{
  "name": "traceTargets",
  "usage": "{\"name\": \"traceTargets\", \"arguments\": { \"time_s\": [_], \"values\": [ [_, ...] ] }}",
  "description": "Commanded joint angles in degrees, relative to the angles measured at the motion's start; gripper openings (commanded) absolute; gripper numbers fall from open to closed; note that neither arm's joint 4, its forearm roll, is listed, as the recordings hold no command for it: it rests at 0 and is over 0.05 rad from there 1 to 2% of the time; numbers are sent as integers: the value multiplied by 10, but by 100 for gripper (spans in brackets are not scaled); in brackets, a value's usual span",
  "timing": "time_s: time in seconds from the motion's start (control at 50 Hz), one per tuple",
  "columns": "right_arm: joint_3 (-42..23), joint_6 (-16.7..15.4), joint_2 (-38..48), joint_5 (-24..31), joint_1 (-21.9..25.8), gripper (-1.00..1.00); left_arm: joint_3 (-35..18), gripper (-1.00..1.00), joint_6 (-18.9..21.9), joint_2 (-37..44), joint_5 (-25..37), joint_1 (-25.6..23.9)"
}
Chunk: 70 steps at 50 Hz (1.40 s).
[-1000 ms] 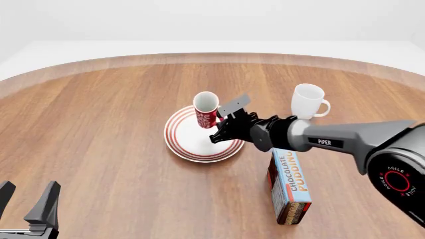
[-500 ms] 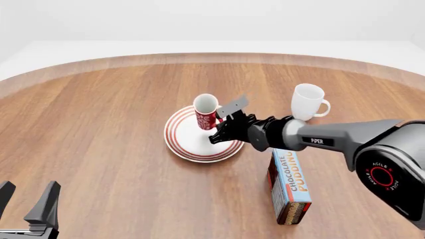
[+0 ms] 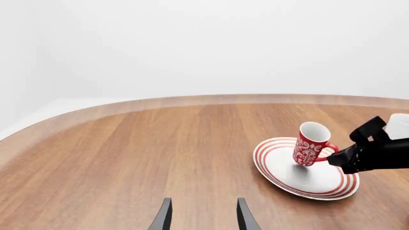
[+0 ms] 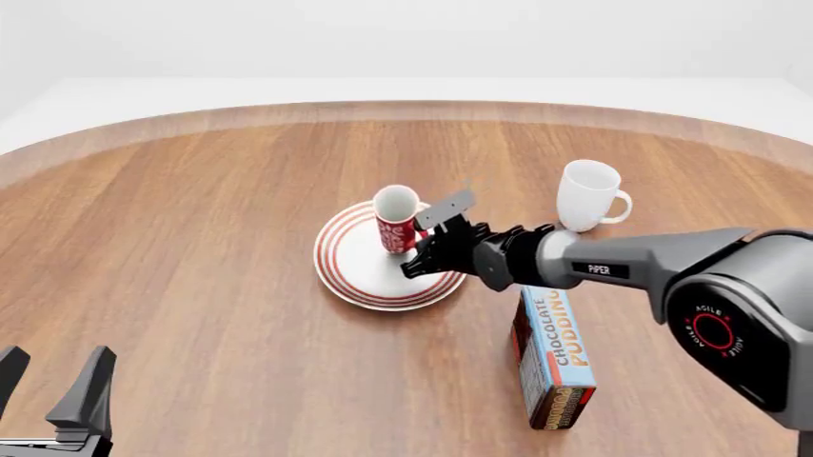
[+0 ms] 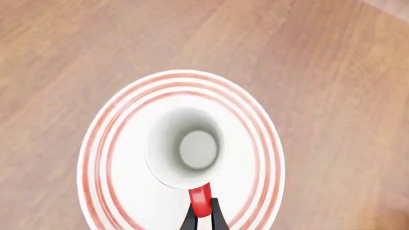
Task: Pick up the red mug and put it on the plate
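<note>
The red mug, patterned white with a white inside, stands slightly tilted over the middle of the plate, which is white with red rings. Its base is at the plate's surface; I cannot tell whether it touches. My right gripper is shut on the mug's red handle, reaching in from the right. The right wrist view looks straight down into the mug, with the gripper pinching the handle over the plate. The left wrist view shows the mug, the plate and the right gripper. My left gripper is open and empty at the near left; it also shows in its own wrist view.
A plain white mug stands to the right of the plate, behind my right arm. A chocolate pudding box lies on the table at the near right, under that arm. The round wooden table's far edge curves across the back.
My right gripper has lowered the red mug a little toward the plate and shifted slightly right. The left arm has not moved.
</note>
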Motion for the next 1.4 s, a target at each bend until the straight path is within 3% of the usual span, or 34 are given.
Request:
{"name": "traceTargets", "arguments": {
  "time_s": [0.02,0.26,0.28,0.96,1.4],
  "values": [
    [-6,5,6,0,-1,-100,0,100,0,0,0,0],
    [-11,-2,8,-6,-6,-100,0,100,0,0,0,0],
    [-13,-1,8,-5,-6,100,0,100,0,0,0,0],
    [-9,2,-3,-5,-17,100,0,100,0,0,0,0],
    [76,6,-101,-27,-12,100,0,100,0,0,0,0]
  ]
}}
